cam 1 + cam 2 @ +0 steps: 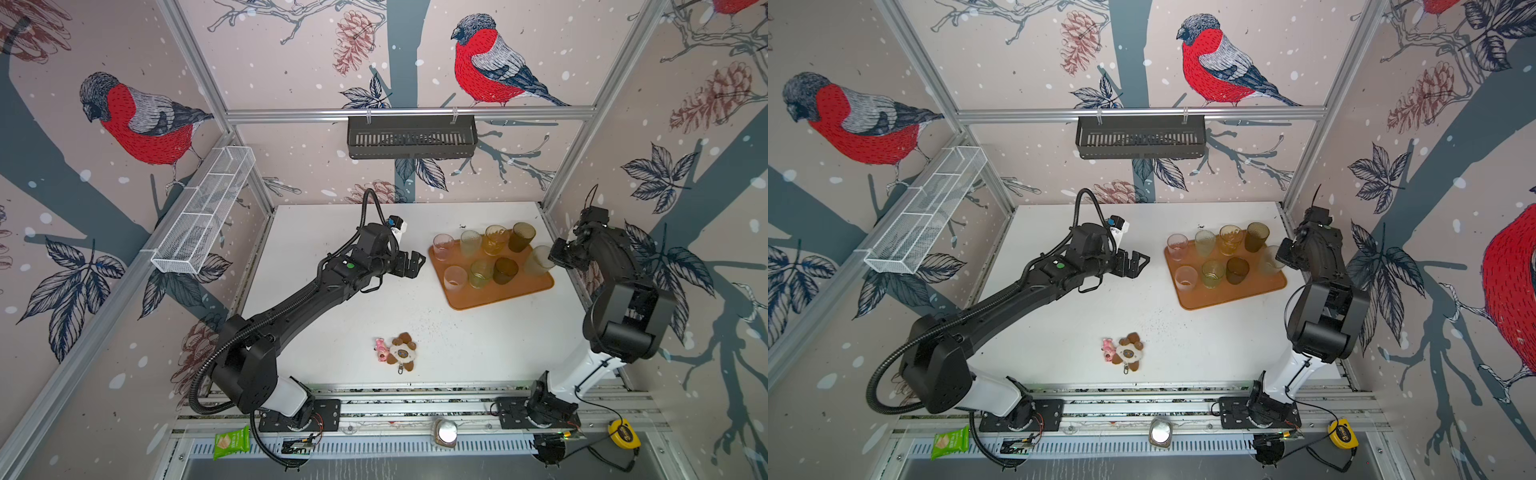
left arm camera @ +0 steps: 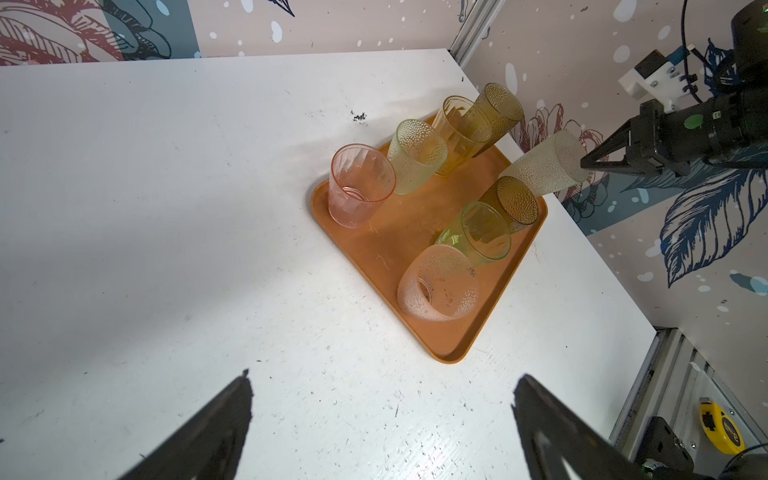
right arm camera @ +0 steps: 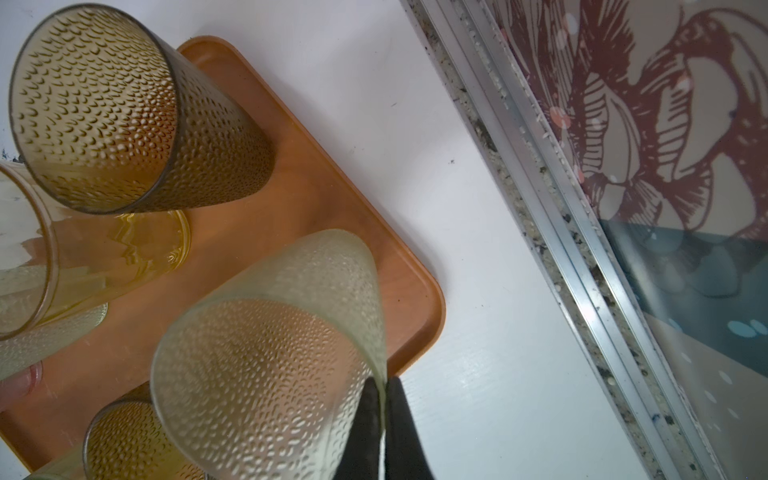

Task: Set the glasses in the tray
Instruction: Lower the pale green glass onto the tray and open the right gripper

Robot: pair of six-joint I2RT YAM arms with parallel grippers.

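We look down on a white table (image 1: 332, 249) where an orange-brown tray (image 1: 498, 300) sits toward the right side, with seven glasses (image 1: 481, 273) standing upright on it in two rows: pink, pale green, amber and brown tones, plus one frosted. The eighth, a frosted cream glass (image 1: 538, 261), is with the right gripper (image 1: 555, 255), whose jaws are pinched closed on the wall of its rim - one finger inside the mouth, one outside, as the right wrist view shows. This glass is inside the tray, at its right end, just beside the dark brown one. Its long axis is about upright: the mouth points up, and the narrower base points down toward the tray. We cannot tell whether the base touches the tray floor. The left gripper (image 1: 415, 264) hovers with jaws spread wide and empty, just off the tray's left edge and well apart from the held glass, so the right arm is clearly the nearer one. We judge that the coming move is to open the right gripper and let go - the glass is already upright in its place.
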